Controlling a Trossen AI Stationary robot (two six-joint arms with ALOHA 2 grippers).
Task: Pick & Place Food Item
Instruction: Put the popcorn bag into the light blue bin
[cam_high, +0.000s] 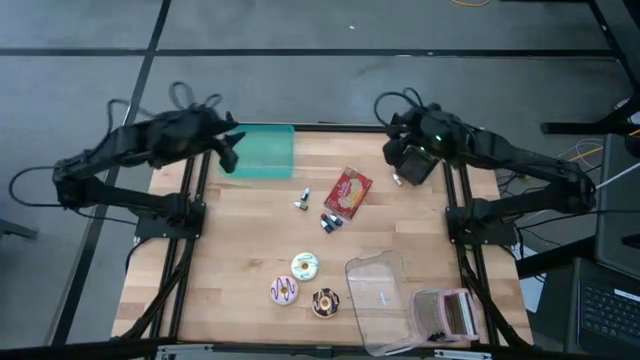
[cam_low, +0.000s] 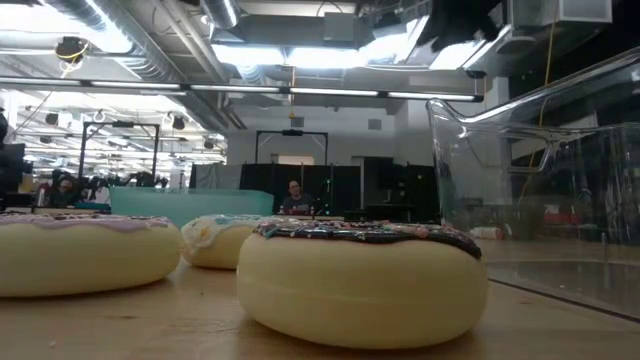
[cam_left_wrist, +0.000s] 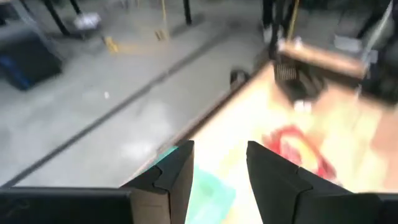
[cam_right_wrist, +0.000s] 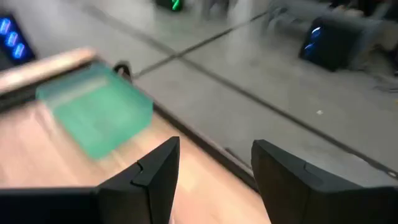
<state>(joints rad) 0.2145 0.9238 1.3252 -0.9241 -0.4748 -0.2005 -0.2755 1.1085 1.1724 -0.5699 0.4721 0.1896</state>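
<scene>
Doughnuts, three, grouped close together near the front edge of the table, just left of a clear plastic container. Chocolate-iced doughnut nearest; purple-iced doughnut just beside it to the left; white-and-teal doughnut slightly behind the pair. All flat on the wood, icing up, none held.

Handling, judged from appearance: probably light toy pieces, smooth and pale at the sides, likely firm with slight give. Glossy rounded flanks possibly slippery, so best taken across the outer rim at mid-height, or with one finger down through the centre hole and the other outside. Close neighbours leave little room; chocolate-iced doughnut appears easiest to reach from the front.

Pink object at the container's right side, kind unclear.

Mid-table: red snack packet, lying tilted, with four small dark-and-white items near its left side, too small to identify.

Far edge: green bin towards the left corner, a likely drop point, though the task names none.

Left tool hovers beside the bin, fingers spread, nothing between them. Right tool hangs over the far right corner, fingers half open, likewise empty. Both well apart from the doughnuts.

Beyond the table: a seated person, far back in the room.
</scene>
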